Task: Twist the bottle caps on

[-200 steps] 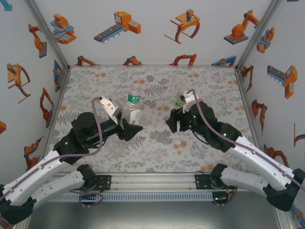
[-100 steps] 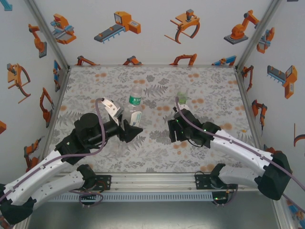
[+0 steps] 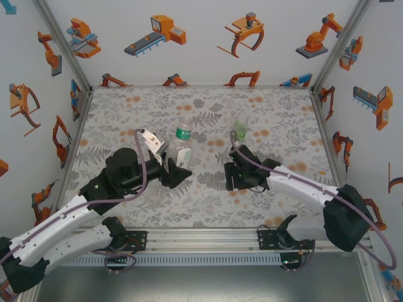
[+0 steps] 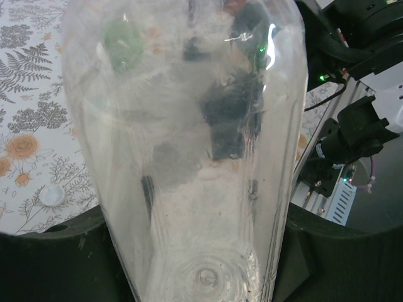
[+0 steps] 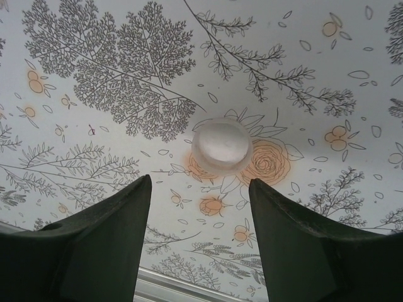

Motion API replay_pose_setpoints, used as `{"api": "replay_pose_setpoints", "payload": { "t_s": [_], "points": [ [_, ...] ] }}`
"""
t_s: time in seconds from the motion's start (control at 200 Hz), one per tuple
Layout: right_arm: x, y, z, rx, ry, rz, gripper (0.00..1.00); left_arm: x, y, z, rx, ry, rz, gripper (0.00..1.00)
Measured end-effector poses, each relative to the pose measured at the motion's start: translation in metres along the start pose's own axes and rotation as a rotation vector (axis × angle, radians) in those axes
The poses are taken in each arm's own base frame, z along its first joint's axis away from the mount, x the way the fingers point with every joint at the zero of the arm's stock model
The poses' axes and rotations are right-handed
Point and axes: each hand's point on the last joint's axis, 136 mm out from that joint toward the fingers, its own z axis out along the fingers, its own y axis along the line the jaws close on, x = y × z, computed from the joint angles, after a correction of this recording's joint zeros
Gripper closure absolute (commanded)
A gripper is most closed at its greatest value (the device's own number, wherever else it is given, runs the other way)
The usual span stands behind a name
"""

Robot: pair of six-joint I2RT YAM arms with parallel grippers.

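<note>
Bottle (image 4: 189, 126) clamped in left tool (image 4: 196, 251), right tool (image 5: 200, 189) half-open.

A robotics lab test cell, by the look. White walls (image 3: 201, 56) with orange robot drawings, an aluminium frame (image 3: 63, 45), two robot arms (image 3: 69, 217) bolted at a leaf-patterned table (image 3: 208, 204).

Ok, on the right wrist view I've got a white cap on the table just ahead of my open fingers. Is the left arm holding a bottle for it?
Observer: Yes. The left gripper is shut on a clear bottle with a green label band, to the left of your right gripper.
Operator: Any other bottle close by?
Observer: A green-tinted bottle stands on the table just beyond your gripper.
Operator: Is the held one's neck open?
Observer: Cannot tell. The left wrist view shows its base end farthest from the camera, with the neck out of frame.
</note>
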Motion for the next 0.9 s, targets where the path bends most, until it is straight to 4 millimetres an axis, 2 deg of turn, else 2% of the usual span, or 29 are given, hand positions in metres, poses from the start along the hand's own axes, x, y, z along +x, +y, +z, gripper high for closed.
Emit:
{"api": "replay_pose_setpoints", "payload": {
  "t_s": [0.235, 0.591, 0.901],
  "points": [
    [0.008, -0.002, 0.014, 0.021, 0.055, -0.002, 0.42, 0.003, 0.0, 0.003, 0.004, 0.008, -0.002, 1.0],
    [-0.006, 0.006, 0.011, 0.007, 0.032, -0.005, 0.42, 0.005, 0.001, 0.004, 0.005, 0.004, -0.001, 1.0],
    [-0.004, 0.003, 0.02, 0.031, 0.058, -0.018, 0.41, 0.004, 0.001, 0.004, 0.006, 0.002, -0.002, 1.0]
  ]
}}
